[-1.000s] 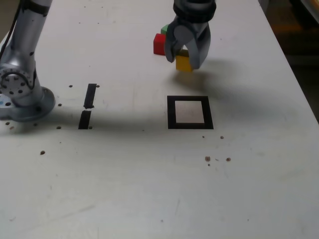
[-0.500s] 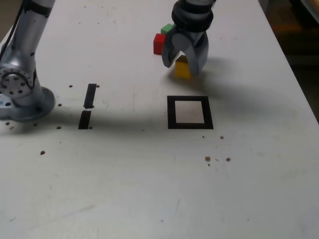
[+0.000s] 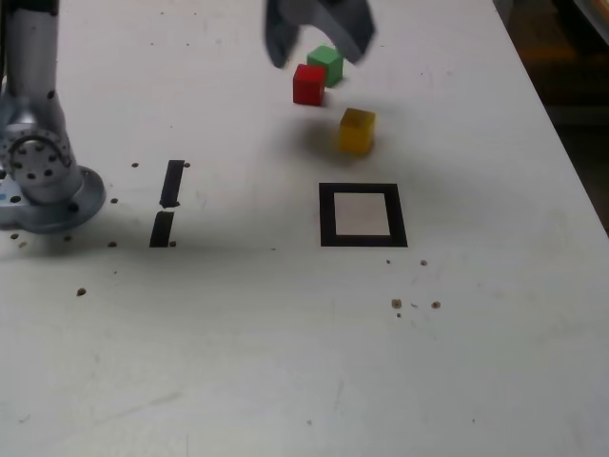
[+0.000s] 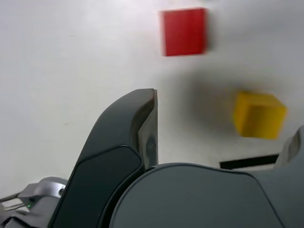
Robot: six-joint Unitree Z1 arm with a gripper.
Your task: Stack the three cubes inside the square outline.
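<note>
While its white centre lies bare, the square outline (image 3: 363,214) holds no cube.

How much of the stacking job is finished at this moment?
Nothing is stacked yet. The square outline holds no cube. The yellow cube lies just outside it; the red cube and green cube sit farther back. The end effector is open and holds nothing. All three placements remain.

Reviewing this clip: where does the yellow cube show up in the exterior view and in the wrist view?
Exterior view: yellow cube lies on the table, outside the square outline, just behind its far edge.
Wrist view: yellow cube, blurred, lies beyond the gripper.
Shared landmark: the red cube, apart from the yellow one in both views.
</note>
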